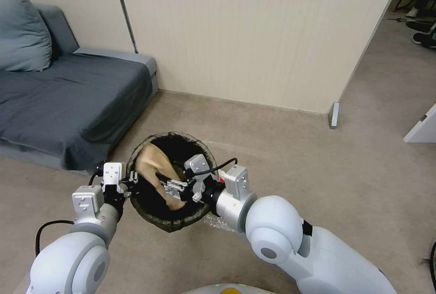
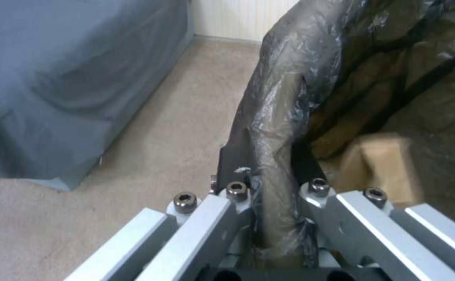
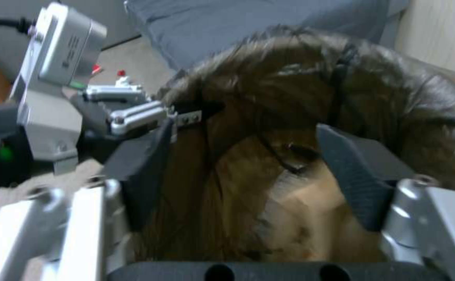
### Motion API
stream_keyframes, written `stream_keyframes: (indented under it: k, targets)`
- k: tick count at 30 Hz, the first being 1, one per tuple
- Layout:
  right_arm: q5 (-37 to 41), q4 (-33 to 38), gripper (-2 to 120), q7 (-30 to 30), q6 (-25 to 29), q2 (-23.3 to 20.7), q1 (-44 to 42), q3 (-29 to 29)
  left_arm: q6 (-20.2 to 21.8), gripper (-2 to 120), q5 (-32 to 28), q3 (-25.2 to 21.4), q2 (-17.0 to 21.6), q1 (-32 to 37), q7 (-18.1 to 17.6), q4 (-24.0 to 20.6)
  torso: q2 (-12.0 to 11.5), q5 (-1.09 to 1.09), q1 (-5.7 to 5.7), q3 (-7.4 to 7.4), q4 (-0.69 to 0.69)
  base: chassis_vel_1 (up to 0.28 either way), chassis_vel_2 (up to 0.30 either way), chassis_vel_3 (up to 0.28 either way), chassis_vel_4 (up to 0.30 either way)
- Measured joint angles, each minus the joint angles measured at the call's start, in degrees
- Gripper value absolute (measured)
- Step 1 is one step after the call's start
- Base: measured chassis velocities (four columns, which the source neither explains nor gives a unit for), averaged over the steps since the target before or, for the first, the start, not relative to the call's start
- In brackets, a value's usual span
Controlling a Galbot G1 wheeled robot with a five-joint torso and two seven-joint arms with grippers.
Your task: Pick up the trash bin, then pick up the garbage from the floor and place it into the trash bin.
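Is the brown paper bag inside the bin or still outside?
Inside. The brown paper bag lies within the trash bin, below its dark rim, under the open right gripper.

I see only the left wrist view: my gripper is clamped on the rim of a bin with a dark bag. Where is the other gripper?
Observer: In the head view the right gripper is over the mouth of the trash bin, inside its rim, and the left gripper holds the rim on the couch side.
Operator: Is it holding something?
Observer: No. In the right wrist view its fingers are spread, with the brown paper bag lying below them in the bin.
Operator: Is more garbage left on the floor?
Observer: A shiny wrapper lies on the floor beside the bin, under the right wrist.
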Motion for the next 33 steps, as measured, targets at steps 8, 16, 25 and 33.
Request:
stream_keyframes:
  k: [8, 16, 25, 33]
  targets:
    - [2.11, 1.93, 99, 0.40, -0.09, -0.67, 0.50, 2.48, 0.02, 2, -0.04, 0.05, 0.02, -0.06, 0.01, -0.02, 0.00, 0.00, 0.00, 0.00, 0.00, 0.000, 0.000, 0.000, 0.000]
    - [3.41, 5.16, 100, -1.64, 0.39, -2.79, 0.63, 8.93, 0.05, 2, -0.06, -0.05, -0.08, 0.04, 0.01, -0.06, 0.00, 0.01, 0.00, 0.00, 0.00, 0.000, 0.000, 0.000, 0.000]
    - [4.35, 7.29, 100, -5.40, 3.08, -6.06, -1.28, 20.99, 0.05, 2, -0.06, -0.90, -0.33, 0.37, 0.02, -0.57, 0.00, 0.01, 0.00, 0.00, 0.01, 0.000, 0.000, 0.000, 0.000]
    - [0.12, 7.75, 100, -6.96, 7.44, -8.63, -12.43, 33.32, 0.13, 2, 0.00, -1.11, -0.61, 0.44, 0.06, -0.70, 0.00, 0.01, 0.00, 0.00, 0.00, 0.000, 0.000, 0.000, 0.000]
